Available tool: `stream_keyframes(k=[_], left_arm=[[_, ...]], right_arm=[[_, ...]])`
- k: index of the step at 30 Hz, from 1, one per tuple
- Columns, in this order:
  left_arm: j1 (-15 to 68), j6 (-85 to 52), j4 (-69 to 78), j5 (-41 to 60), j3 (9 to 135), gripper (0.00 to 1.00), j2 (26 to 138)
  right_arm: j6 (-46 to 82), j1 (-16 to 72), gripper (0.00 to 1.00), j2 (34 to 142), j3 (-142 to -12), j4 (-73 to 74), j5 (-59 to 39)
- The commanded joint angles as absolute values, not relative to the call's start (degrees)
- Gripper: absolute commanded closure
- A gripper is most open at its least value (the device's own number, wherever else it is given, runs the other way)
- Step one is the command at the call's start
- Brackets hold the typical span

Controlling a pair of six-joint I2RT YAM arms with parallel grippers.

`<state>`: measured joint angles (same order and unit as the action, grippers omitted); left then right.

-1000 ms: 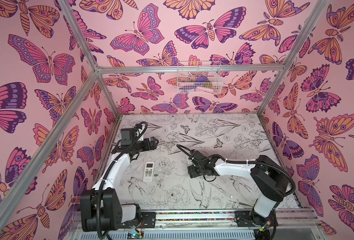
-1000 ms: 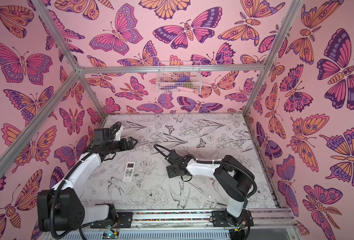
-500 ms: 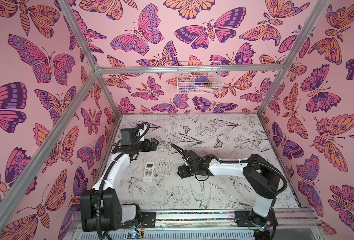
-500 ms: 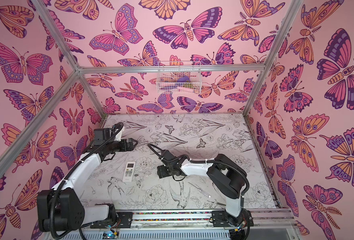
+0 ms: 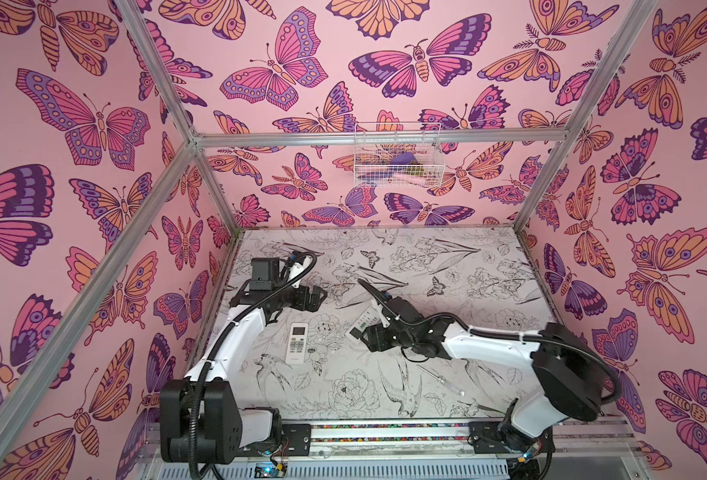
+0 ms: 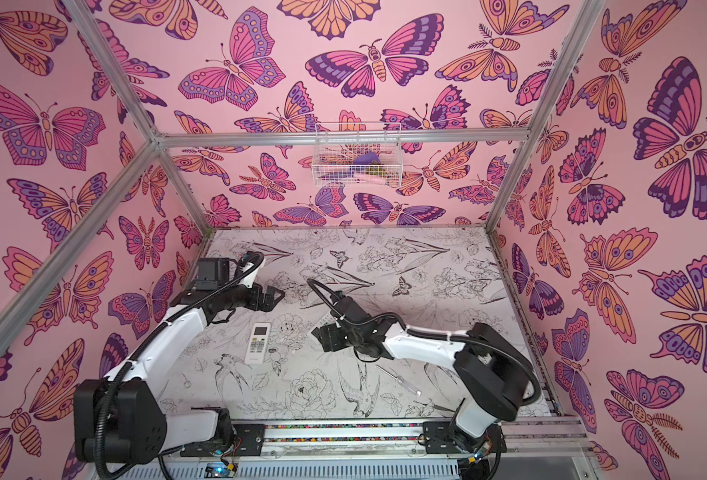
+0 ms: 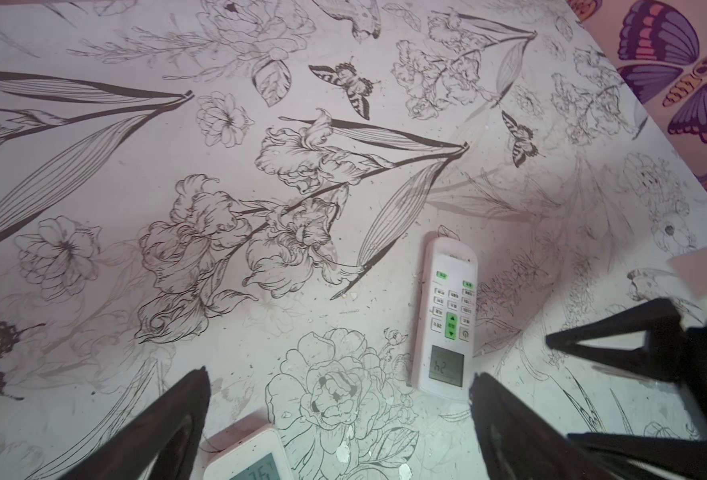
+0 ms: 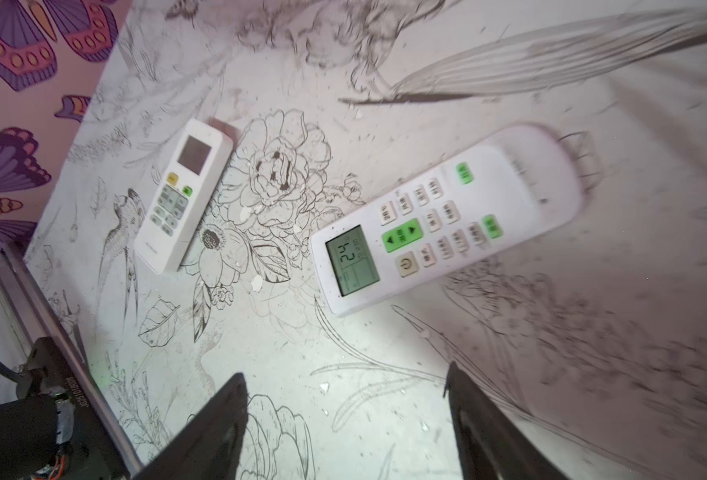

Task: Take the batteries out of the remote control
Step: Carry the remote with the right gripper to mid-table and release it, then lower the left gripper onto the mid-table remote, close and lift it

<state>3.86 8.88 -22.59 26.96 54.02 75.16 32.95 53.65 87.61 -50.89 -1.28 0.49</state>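
left gripper: we see it released, jaws spread wide and empty; in its wrist view both remotes show on the printed table.
small remote: white and rectangular, lying flat with its buttons up. We place it at about 6 o'clock from the left gripper, clear of it.
large remote: white with one rounded end, green buttons and a lit display, face up. It lies at about 2 o'clock from the small remote, apart from it. In both top views the right arm partly covers it.
batteries: we cannot see any; both remotes lie face up, so their backs are hidden against the table.
right gripper: released, jaws apart with nothing between them. It sits at about 5 o'clock from the large remote, near the display end. In its wrist view the remote lies ahead of the fingertips, not touching them.
wire basket: white, hung on the back wall at 12 o'clock; we see something purple and something yellow-green in it.
screwdriver: slim with a clear handle, flat on the table at about 4 o'clock from the right gripper, well apart.
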Motion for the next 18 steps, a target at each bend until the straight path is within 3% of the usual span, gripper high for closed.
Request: stream_keyframes(k=[1, 18], left_arm=[[6.73, 13.32, -24.95, 25.87, 54.5, 0.0, 76.29], [23.17, 17.19, -24.34, 17.59, 52.91, 0.0, 84.93]], right_arm=[[29.13, 52.8, 0.21, 80.67, -48.41, -3.29, 9.07], [23.1, 51.22, 0.0, 58.44, -41.5, -14.67, 25.67]])
